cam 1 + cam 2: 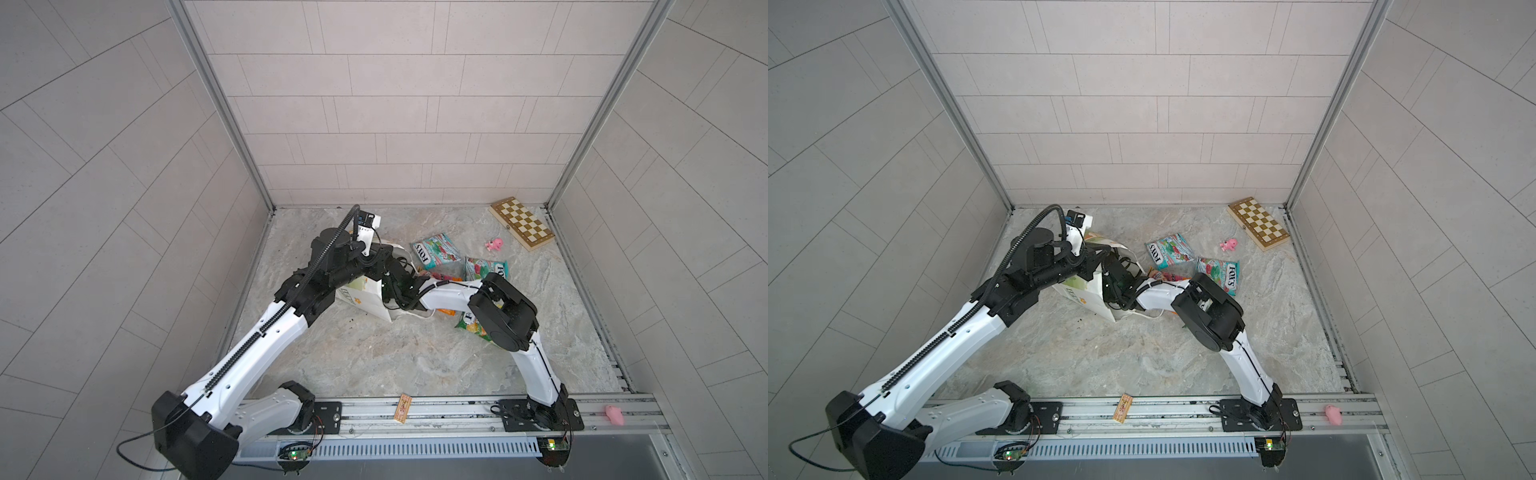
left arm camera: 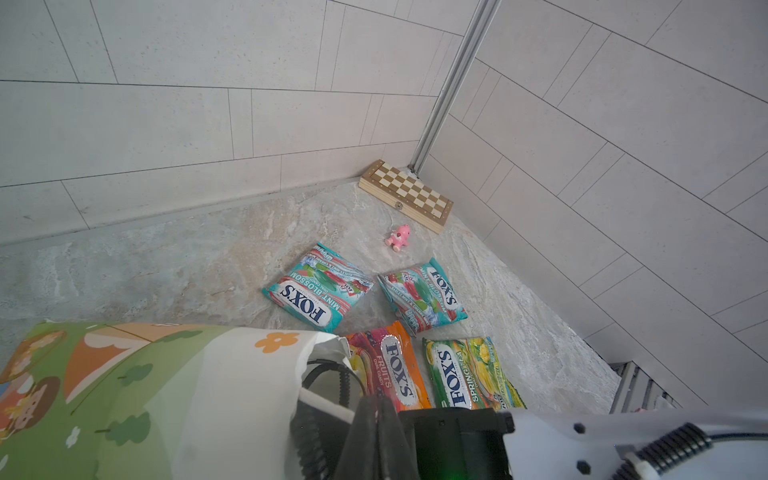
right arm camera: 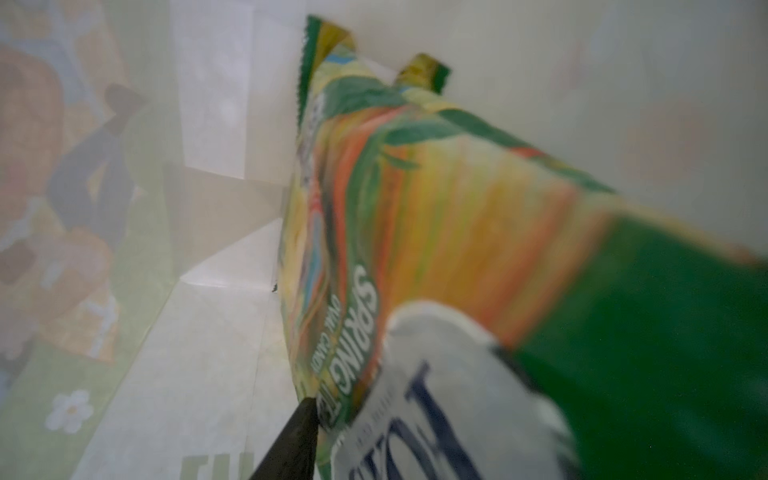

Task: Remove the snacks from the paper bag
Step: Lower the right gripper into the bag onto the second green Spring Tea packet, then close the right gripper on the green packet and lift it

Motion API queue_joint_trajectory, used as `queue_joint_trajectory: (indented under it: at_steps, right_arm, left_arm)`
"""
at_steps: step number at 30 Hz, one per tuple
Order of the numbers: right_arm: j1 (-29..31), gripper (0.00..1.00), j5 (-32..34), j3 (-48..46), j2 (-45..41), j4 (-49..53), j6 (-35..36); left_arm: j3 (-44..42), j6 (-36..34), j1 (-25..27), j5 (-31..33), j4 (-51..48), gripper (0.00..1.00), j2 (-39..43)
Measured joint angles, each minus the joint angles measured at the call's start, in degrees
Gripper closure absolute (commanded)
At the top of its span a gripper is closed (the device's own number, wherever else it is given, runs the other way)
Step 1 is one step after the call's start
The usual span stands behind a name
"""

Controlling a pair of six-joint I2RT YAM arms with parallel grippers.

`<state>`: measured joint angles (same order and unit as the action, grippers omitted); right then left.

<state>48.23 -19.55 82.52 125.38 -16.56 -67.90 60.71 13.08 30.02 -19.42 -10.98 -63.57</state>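
Worktop (image 1: 374, 357): pale marbled stone in a tiled booth; both my arms reach in from the near rail.
Paper bag (image 1: 365, 301): left of centre, tipped on its side, mouth facing right.
Left gripper (image 2: 377, 419): jaws together at the far rim of the bag's mouth, seemingly pinching the paper to lift the opening.
Right gripper (image 1: 394, 291): reaches leftward into the mouth, its tips hidden in both top views. In the right wrist view one dark finger (image 3: 297, 436) touches a packet's edge. The other finger is out of sight, so I cannot tell whether the jaws are clamped or apart.
Spring Tea packet (image 3: 436, 216): yellow-green, inside the bag against its wall, blurred and very close.
Snacks already out: just right of the bag lie an orange-pink packet (image 2: 390, 365) and a yellow-green packet (image 2: 465, 374). Beyond them lie a teal-red packet (image 2: 318, 286) and a second teal-red packet (image 2: 422, 295).
Far right corner: a pink toy (image 1: 494, 245), then a checkered board (image 1: 521, 224) by the walls.
Step in hand: I judge I am taking hold of one more snack inside the bag.
Next move: a firm clamp on that packet, then a straight pull rightward through the mouth, setting it on bare stone.
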Motion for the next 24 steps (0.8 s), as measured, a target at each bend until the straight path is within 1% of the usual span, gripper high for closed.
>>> queue_joint_trajectory:
  at_steps: [3, 4, 9, 14, 24]
  right_arm:
    - [0.15, 0.94, -1.05, 0.02, 0.42, -2.62, -0.98]
    - [0.13, 1.00, -1.25, 0.02, 0.42, -3.13, -1.20]
    - [0.13, 1.00, -1.51, -2.16, -0.42, -4.52, -0.55]
    - [0.09, 1.00, -1.42, -7.74, -4.76, -4.15, 1.09]
    - [0.15, 1.00, -0.26, -12.70, -14.27, 2.54, 6.82]
  left_arm:
    - [0.00, 0.00, 0.00, 0.17, 0.00, 1.00, 0.07]
    - [0.00, -0.02, 0.00, 0.66, -0.02, 1.00, 0.07]
    - [0.00, -0.02, 0.00, 5.77, -0.46, 1.00, 0.35]
    - [0.00, -0.02, 0.00, 10.27, -1.62, 1.00, 0.42]
    - [0.00, -0.02, 0.00, 14.71, -2.64, 1.00, 0.39]
